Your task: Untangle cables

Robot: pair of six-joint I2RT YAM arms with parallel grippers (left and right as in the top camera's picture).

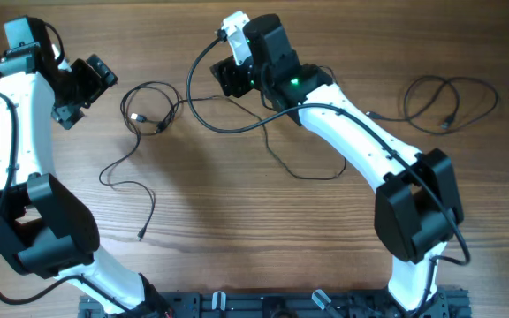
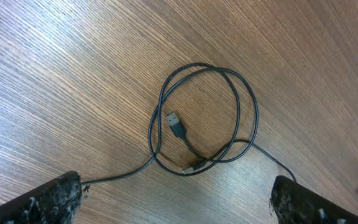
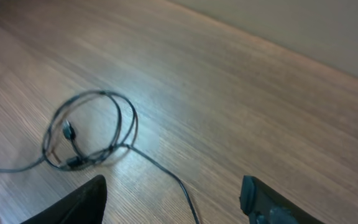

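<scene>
One of the thin black cables forms a loose loop [image 1: 151,106] on the wooden table between my two grippers. Seen from the left wrist, the loop [image 2: 204,118] has a silvery-tipped plug [image 2: 174,123] inside it. My left gripper [image 1: 94,91] hangs open to the loop's left, and a strand passes close to its left finger [image 2: 51,199]. My right gripper [image 1: 223,81] is open to the loop's right. A cable strand [image 3: 182,185] lies on the table between its fingers, untouched. Another coiled cable [image 1: 449,99] lies apart at the far right.
A long strand [image 1: 144,199] trails from the loop toward the front and ends in a small plug [image 1: 140,236]. Another strand [image 1: 299,173] curves under the right arm. A thicker black arm wire [image 1: 200,66] arcs beside the right gripper. The arm bases stand along the front edge.
</scene>
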